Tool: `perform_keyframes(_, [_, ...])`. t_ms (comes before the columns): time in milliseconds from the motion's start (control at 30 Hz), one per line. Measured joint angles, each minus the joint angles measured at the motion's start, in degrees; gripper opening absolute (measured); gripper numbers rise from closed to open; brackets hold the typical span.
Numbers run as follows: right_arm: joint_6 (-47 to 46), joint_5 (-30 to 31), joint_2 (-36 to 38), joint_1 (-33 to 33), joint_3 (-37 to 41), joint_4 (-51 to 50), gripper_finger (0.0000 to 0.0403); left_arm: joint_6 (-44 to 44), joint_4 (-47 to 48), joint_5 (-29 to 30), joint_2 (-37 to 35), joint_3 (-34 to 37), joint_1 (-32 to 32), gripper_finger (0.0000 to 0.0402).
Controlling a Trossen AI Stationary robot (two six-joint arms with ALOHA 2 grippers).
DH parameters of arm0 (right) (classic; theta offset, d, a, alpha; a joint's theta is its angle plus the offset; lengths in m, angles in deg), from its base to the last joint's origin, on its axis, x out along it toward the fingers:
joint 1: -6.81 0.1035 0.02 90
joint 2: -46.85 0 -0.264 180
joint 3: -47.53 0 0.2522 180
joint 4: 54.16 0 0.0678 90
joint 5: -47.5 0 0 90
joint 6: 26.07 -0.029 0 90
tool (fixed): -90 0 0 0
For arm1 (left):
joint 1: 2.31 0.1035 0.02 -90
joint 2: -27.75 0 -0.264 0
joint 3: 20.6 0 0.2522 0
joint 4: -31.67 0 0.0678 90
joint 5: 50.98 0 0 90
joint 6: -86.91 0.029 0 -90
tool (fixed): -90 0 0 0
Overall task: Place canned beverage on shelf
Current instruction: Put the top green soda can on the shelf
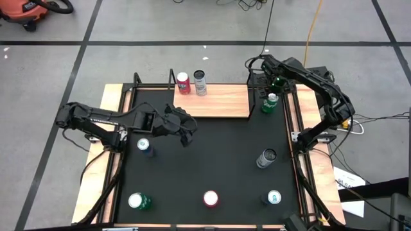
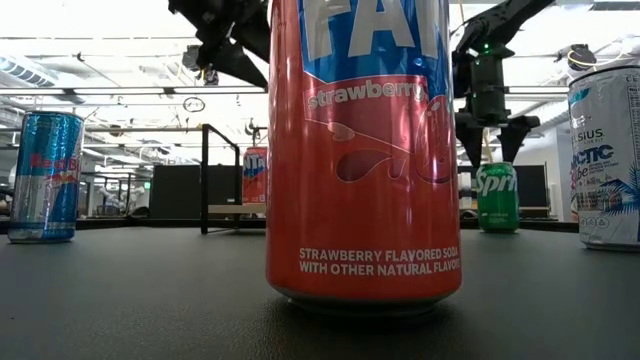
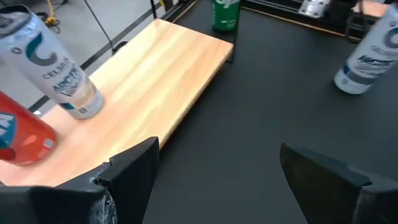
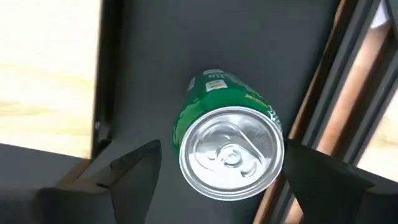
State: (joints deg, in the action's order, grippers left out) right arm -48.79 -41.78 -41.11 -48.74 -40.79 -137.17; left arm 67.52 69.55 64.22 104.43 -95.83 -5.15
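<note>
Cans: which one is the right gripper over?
The green can beside the shelf's right end; right gripper hangs open directly above it, no other can near.

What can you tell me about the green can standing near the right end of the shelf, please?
The green can is a slim metal soda can with a silver top and unopened pull tab. It stands upright on the black tabletop, just beyond the right end of the wooden shelf, not on it. The right gripper hangs directly above it, fingers open on either side of the top, not touching it as far as can be seen.
</note>
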Motion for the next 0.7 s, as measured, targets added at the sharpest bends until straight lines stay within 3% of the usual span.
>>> perform_keyframes(700, [2.6, -0.7, 0.9, 0.8, 9.6, 9.4, 0.0314, 2.4, 0.0, -4.1, 0.0, 0.0, 5.4, 0.0331])
